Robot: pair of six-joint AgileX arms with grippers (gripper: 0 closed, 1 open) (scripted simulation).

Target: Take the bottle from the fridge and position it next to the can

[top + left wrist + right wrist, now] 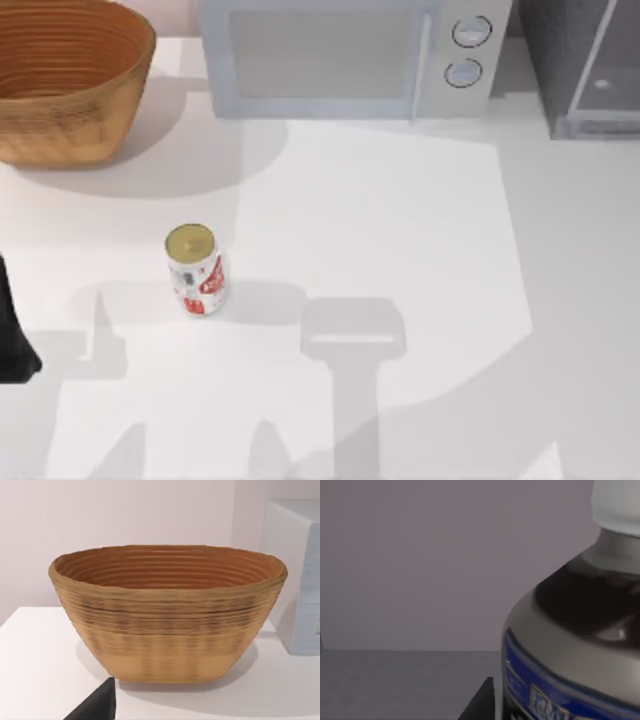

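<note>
Your white tabletop (420,260) carries:
- Can (195,270): upright, left of centre, standing alone.
- Wicker basket (60,80): far left corner.
- Microwave (350,55): along the far edge, beside the basket.
- Fridge (585,65): far right corner, glass door.
- Bottle (580,630): close before your right wrist camera, against a grey wall and grey floor.
- Left arm (12,330): at the left edge.

A pale wall backs the table. Whether either arm's fingers are open or closed, you cannot tell.
</note>
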